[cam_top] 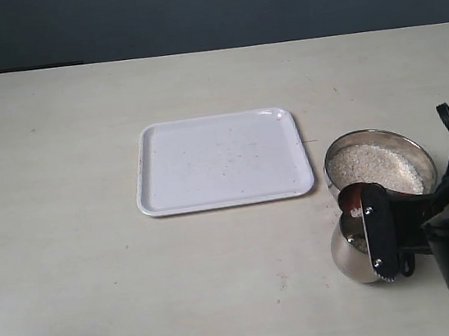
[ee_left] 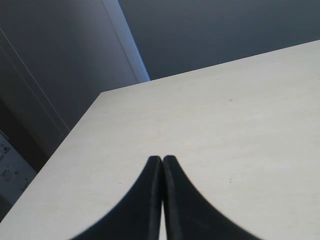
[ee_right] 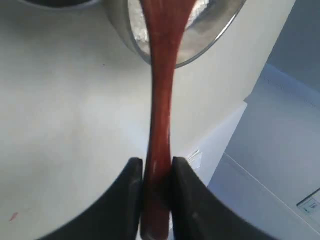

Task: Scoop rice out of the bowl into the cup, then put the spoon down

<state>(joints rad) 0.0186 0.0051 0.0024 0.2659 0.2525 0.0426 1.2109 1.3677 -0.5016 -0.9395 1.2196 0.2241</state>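
The steel bowl (cam_top: 421, 152) stands at the right of the table, filled with white rice (cam_top: 373, 166). Just in front of it is the steel cup (cam_top: 348, 258), partly hidden behind my right gripper (cam_top: 379, 232). That gripper is shut on the handle of the reddish-brown spoon (ee_right: 161, 100), seen between the jaws of the right gripper (ee_right: 157, 167) in the right wrist view. The spoon's head (cam_top: 349, 198) hovers over the cup's mouth with a few grains on it. The bowl shows at the far end of the right wrist view. My left gripper (ee_left: 162, 159) is shut and empty over bare table.
A white tray (cam_top: 221, 162) lies in the middle of the table, to the left of the bowl, with a few specks on it. The table's far edge (ee_left: 150, 85) meets a dark wall.
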